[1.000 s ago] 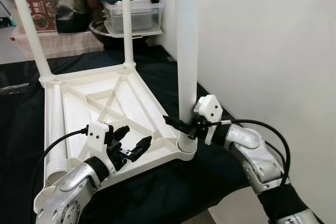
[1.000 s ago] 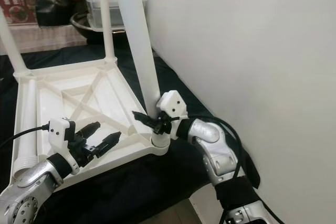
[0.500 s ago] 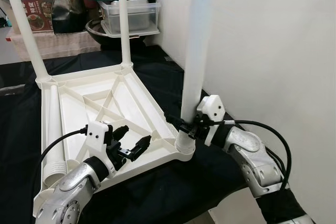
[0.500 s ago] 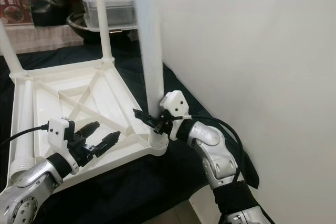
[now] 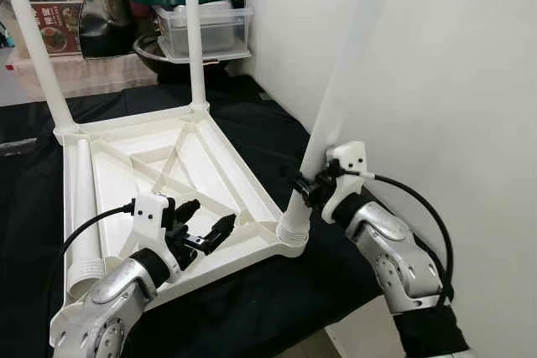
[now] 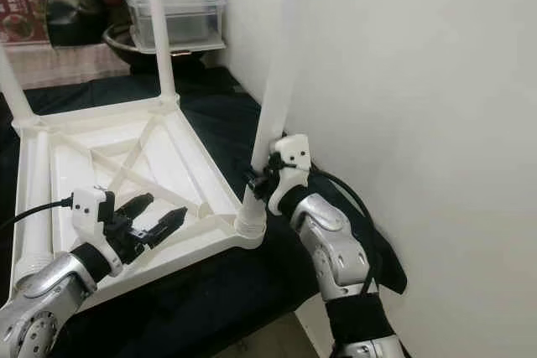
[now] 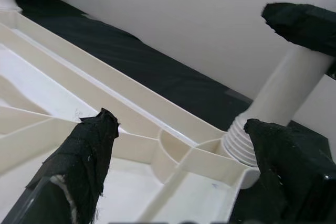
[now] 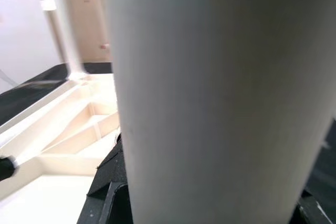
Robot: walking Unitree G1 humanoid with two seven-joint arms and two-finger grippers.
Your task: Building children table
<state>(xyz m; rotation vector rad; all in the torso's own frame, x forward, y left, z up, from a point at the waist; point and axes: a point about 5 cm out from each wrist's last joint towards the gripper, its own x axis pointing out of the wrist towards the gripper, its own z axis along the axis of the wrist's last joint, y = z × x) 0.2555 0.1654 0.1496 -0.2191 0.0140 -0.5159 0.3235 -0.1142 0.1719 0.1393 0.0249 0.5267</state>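
We are tipping leg point(image 5: 340, 90) rightward, off vertical since second ago, base at socket point(image 5: 291, 232); right gripper point(image 5: 312, 187) fingers pinching it. Left gripper point(image 5: 204, 234) fingers spread over tabletop point(image 5: 151, 175). Seating unfinished.

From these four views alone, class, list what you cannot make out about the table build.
1. Whether the tilted leg is seated in its corner socket: the ribbed collar hides the joint.
2. The right hand: its fingers are hidden behind the leg; in the right wrist view the blurred leg blocks them.
3. The far legs' tops: cut off by the upper edge of the eye views.
4. The loose leg's fourth socket: hidden behind the left arm.
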